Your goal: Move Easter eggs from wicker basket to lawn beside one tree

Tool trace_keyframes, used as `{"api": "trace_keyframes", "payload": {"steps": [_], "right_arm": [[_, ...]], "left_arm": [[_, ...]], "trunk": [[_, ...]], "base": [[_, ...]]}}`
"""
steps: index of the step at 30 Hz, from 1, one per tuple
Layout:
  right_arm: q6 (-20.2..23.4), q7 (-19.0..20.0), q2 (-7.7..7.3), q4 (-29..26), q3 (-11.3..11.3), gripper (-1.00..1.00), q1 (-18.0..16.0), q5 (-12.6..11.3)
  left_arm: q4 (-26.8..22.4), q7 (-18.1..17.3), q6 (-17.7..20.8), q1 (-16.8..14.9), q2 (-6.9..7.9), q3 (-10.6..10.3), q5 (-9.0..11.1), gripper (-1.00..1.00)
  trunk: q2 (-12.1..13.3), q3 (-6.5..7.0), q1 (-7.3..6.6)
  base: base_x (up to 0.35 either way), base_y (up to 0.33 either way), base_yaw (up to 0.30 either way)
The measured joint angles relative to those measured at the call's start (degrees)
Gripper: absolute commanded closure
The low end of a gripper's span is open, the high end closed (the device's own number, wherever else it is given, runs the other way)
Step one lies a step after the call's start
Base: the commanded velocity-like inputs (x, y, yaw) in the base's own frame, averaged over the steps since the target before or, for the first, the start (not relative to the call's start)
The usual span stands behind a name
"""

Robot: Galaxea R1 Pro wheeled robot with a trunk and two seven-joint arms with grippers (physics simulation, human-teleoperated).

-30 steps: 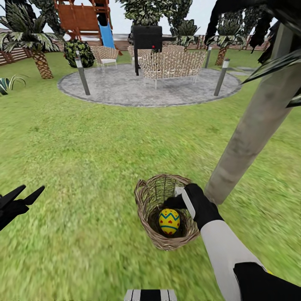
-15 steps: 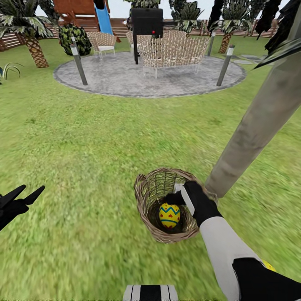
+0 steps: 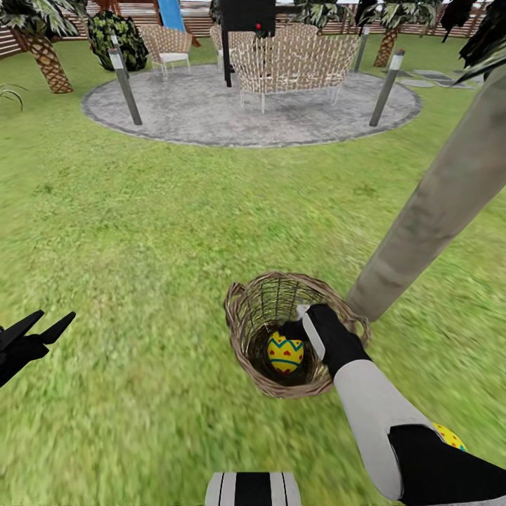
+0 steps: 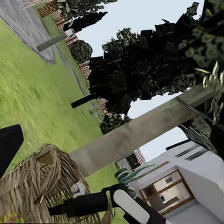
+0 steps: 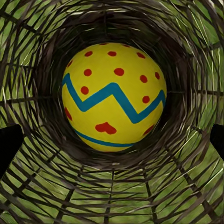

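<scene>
Now deeper in the wicker basket beside the tree, right gripper spread wide around an egg.

eggs 2 | basket 1 | hands 2 | chairs 2

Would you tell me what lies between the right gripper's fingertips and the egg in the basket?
Nothing: in the right wrist view the open fingertips frame the egg down inside the wicker basket, with only open space between.
</scene>
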Motion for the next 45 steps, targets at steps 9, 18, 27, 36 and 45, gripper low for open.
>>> {"api": "trace_keyframes", "payload": {"steps": [9,18,27,36,45], "right_arm": [[-1.81,-0.02,0.0,-0.07,0.07,-1.0,-0.11,0.1],[-4.09,0.38,0.0,-0.66,0.53,-1.0,-0.07,0.17],[-7.75,0.43,0.0,-0.65,4.18,-1.0,-0.03,0.17],[-9.32,0.25,-0.08,-0.56,4.22,-1.0,-0.03,0.18],[-7.92,0.0,-0.27,0.14,4.25,-1.0,-0.4,-0.09]], "left_arm": [[0.04,0.0,0.0,0.0,0.01,0.02,0.0,-1.0],[0.48,0.0,0.0,0.0,0.09,0.07,-0.03,-1.0],[0.53,0.0,0.0,0.0,0.09,0.07,-0.04,-1.0],[0.61,0.0,-0.01,0.0,0.09,-0.01,-0.05,-1.0],[0.63,0.0,0.0,2.17,0.31,0.72,0.13,-1.0]], "trunk": [[-0.12,-1.99,0.23],[-0.24,-3.99,0.46],[-0.36,-5.98,0.7],[-0.48,-7.98,0.93],[-0.5,-8.2,0.95]], "base": [[0.0,0.0,0.0],[0.0,0.0,0.0],[0.0,0.0,0.0],[0.0,0.0,0.0],[0.0,0.0,0.0]]}}
